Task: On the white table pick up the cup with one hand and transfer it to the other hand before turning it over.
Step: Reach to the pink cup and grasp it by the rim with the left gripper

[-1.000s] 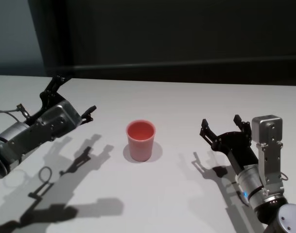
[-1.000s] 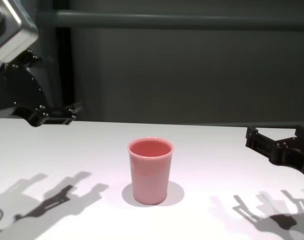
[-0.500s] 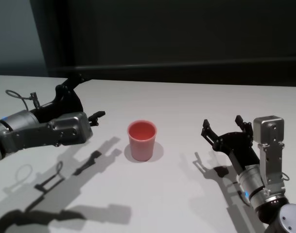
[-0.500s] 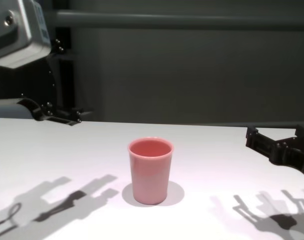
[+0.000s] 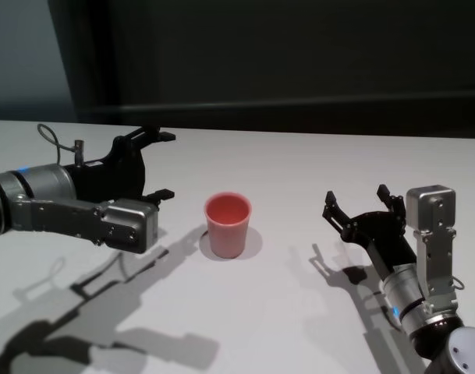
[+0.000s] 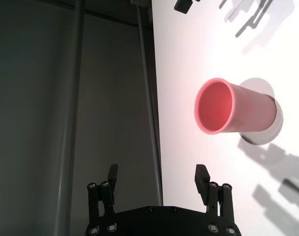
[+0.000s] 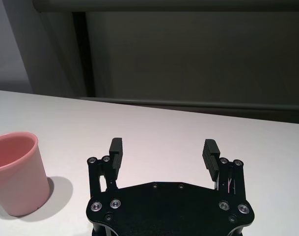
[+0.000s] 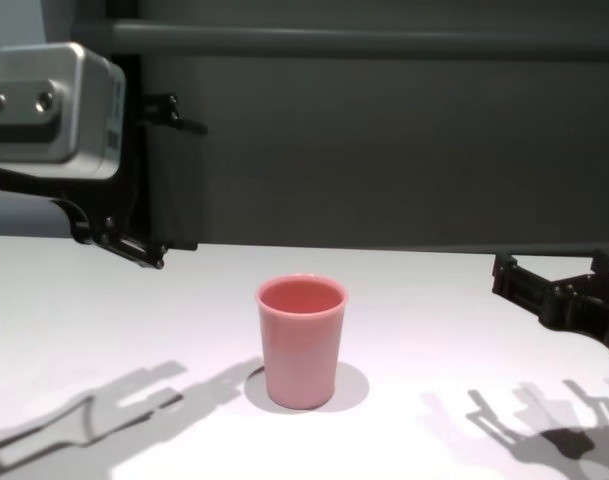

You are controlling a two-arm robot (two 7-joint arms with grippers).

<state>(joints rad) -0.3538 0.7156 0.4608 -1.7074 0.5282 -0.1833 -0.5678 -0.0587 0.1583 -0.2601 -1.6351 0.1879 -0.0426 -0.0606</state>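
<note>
Cup [image 5: 227, 224] upright at frame centre on white table [image 5: 284, 171], rim up, untouched. Left gripper [image 5: 161, 164] at left-centre, turned sideways, fingers spread, near the cup but clear of it. Right gripper [image 5: 362, 204] at lower right, fingers apart, well clear.

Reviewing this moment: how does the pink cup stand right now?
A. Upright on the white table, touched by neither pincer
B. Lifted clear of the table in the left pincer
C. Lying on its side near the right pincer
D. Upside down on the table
A. The cup stands mouth-up on the white table, with the open left pincer short of it on one side and the open right pincer apart on the other.
</note>
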